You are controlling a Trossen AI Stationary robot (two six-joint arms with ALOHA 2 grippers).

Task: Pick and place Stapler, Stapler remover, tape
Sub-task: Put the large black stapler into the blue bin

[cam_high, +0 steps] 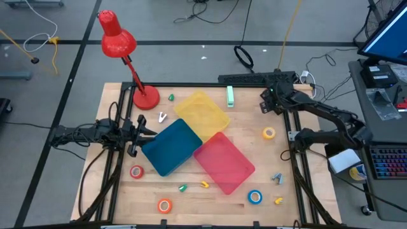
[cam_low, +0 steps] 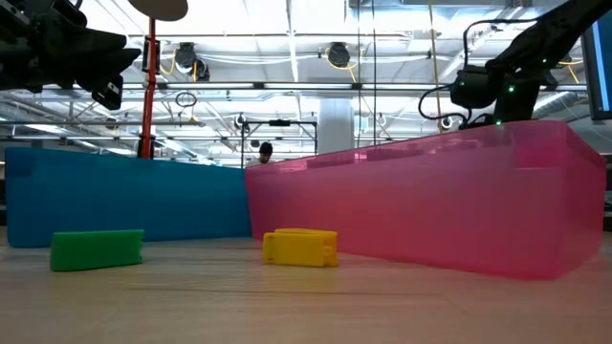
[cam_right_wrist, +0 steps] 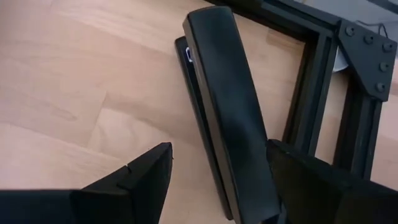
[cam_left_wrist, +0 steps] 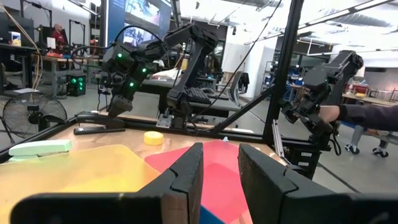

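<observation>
Currently a black stapler (cam_right_wrist: pixel 227 112) is seen lying flat on the tabletop (cam_high: pixel 248 124) at the far edge, just beside the dark frame rail (cam_right_wrist: pixel 311 106). The right pincer (cam_right_wrist: pixel 214 177) is set over it with fingers spread wide, one on each side of the stapler body, nothing gripped. In the high view the right pincer (cam_high: pixel 267 98) is placed at the far right corner, next to the stapler (cam_high: pixel 245 79).

A mint green stapler (cam_high: pixel 229 96) is laid just past the yellow tray (cam_high: pixel 201 113). Tape rolls are scattered: yellow (cam_high: pixel 269 133) right of the trays, blue (cam_high: pixel 255 196) near the front right, orange (cam_high: pixel 165 205) at the front, red (cam_high: pixel 137 171) front left. A small white remover-like piece (cam_high: pixel 162 117) is seen by the lamp base (cam_high: pixel 145 97); a blue-grey one (cam_high: pixel 277 179) lies near the right rail. Small green (cam_high: pixel 182 188) and yellow (cam_high: pixel 204 184) blocks are laid in front of the blue tray (cam_high: pixel 172 146) and pink tray (cam_high: pixel 224 162), which overlap the yellow one in the middle.

The left pincer (cam_high: pixel 141 132) is parked at the left edge, just beside the blue tray, above the tabletop; from its wrist view the left pincer (cam_left_wrist: pixel 221 174) is held narrowly open, empty.
</observation>
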